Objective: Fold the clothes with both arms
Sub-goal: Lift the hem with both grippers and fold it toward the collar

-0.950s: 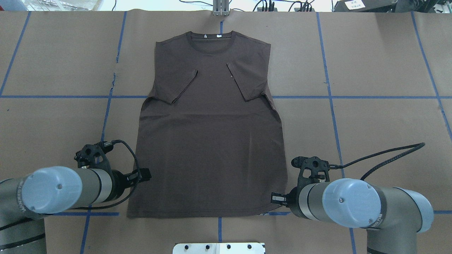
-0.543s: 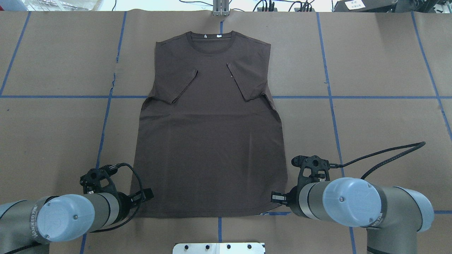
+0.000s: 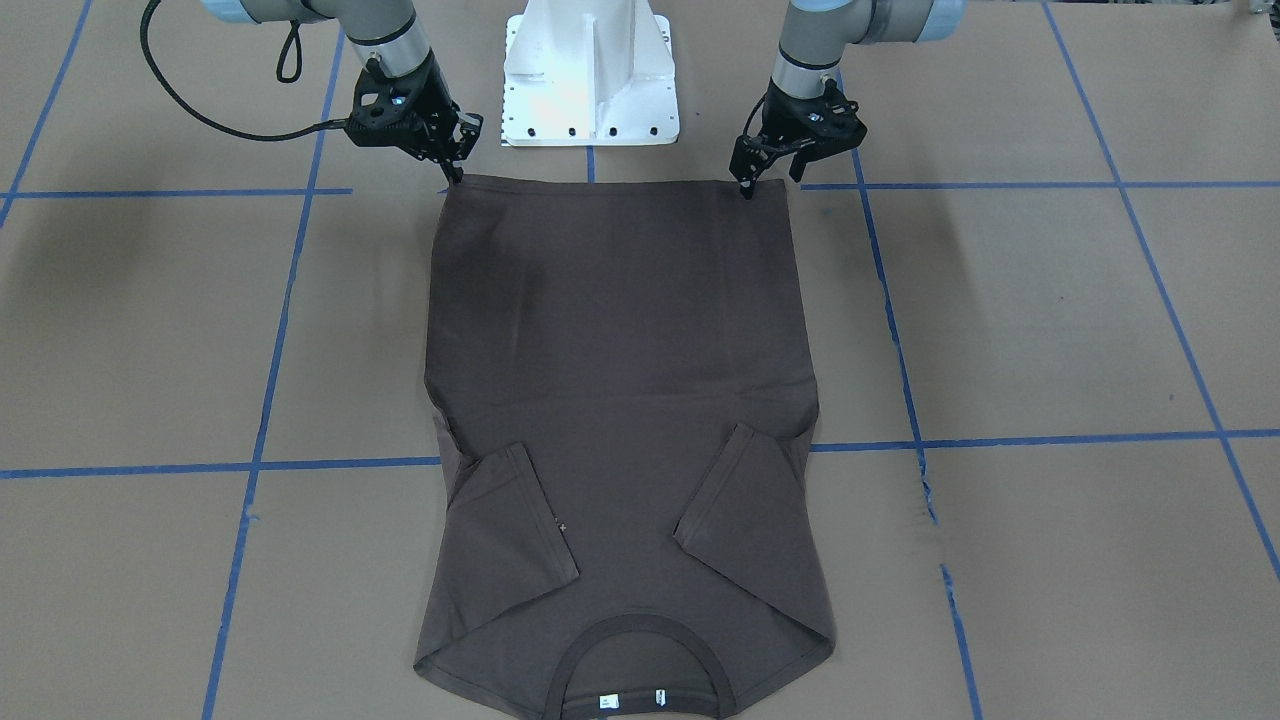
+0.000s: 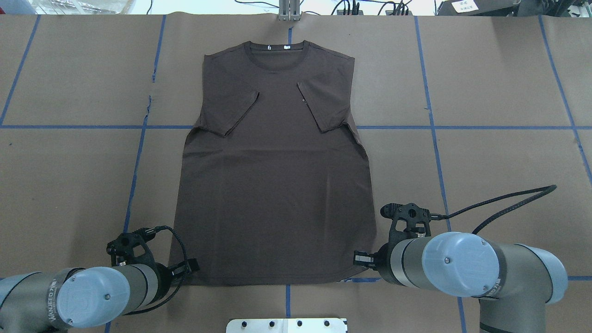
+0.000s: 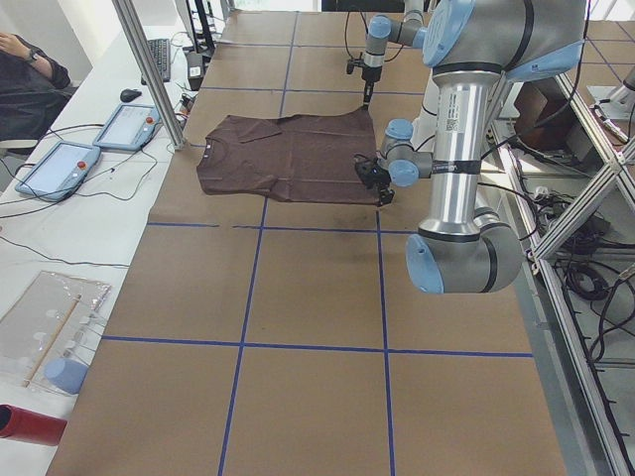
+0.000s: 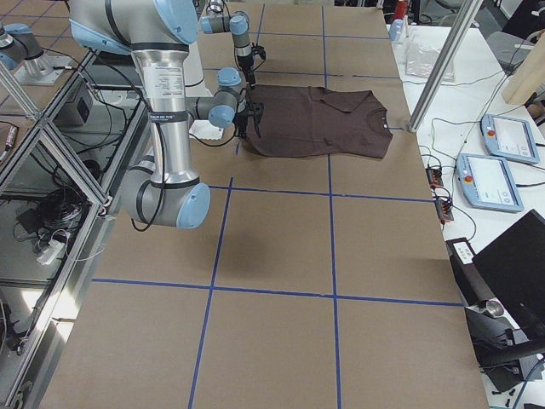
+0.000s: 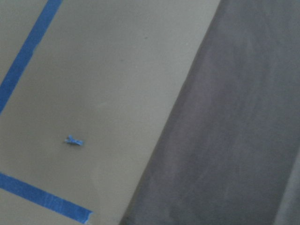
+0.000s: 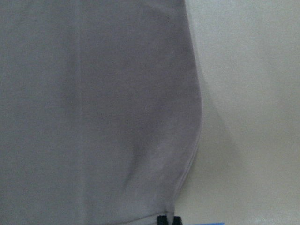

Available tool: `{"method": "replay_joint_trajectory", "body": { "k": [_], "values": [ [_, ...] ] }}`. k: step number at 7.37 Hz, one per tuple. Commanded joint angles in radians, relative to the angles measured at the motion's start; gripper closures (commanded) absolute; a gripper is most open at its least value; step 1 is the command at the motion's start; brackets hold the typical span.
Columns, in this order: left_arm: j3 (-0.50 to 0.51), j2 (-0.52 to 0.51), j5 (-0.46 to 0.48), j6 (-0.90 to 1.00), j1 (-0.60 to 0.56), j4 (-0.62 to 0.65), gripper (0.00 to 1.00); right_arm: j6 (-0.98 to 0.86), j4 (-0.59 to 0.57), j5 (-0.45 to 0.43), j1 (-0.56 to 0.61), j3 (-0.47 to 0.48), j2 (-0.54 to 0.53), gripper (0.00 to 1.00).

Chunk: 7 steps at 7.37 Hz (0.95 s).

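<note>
The dark brown T-shirt (image 4: 277, 185) lies flat on the brown paper table with its collar (image 4: 276, 51) at the far side. Both sleeves are folded in over the chest. In the front-facing view my left gripper (image 3: 772, 182) stands open at the hem's right corner, one finger over the cloth edge and the other outside it. My right gripper (image 3: 455, 178) is at the hem's other corner with its fingers together. The right wrist view shows its black fingertips (image 8: 168, 219) pinched on the hem edge. The left wrist view shows only the T-shirt's side edge (image 7: 225, 131) and bare paper.
The white pedestal base (image 3: 590, 70) stands just behind the hem between the arms. Blue tape lines (image 4: 434, 127) grid the paper. Beyond the far edge are a metal post (image 5: 149, 69), tablets (image 5: 129, 127) and a seated person (image 5: 25, 79).
My left arm has drawn back toward the robot, bringing its gripper from beside the T-shirt's side down to the hem's corner. The right arm has hardly moved.
</note>
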Motion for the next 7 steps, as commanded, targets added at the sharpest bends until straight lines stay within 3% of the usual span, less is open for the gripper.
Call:
{"method": "replay_joint_trajectory", "body": {
  "k": [1,2,4,5,7],
  "values": [
    [-0.001,0.011,0.001,0.0,-0.001,0.0,0.4,0.0,0.0,0.003,0.002,0.002,0.001,1.0],
    [-0.002,0.015,0.0,0.0,-0.001,0.0,0.53,0.0,0.0,0.003,0.002,0.002,-0.001,1.0],
    [-0.01,0.014,0.001,0.001,0.007,0.015,0.9,0.0,-0.002,0.003,0.006,0.002,-0.002,1.0],
    [-0.013,0.011,0.001,0.001,0.015,0.037,1.0,0.0,0.0,0.003,0.007,0.005,-0.002,1.0],
    [-0.069,0.011,-0.002,0.009,0.015,0.078,1.0,0.0,-0.002,0.012,0.011,0.017,-0.01,1.0]
  ]
}}
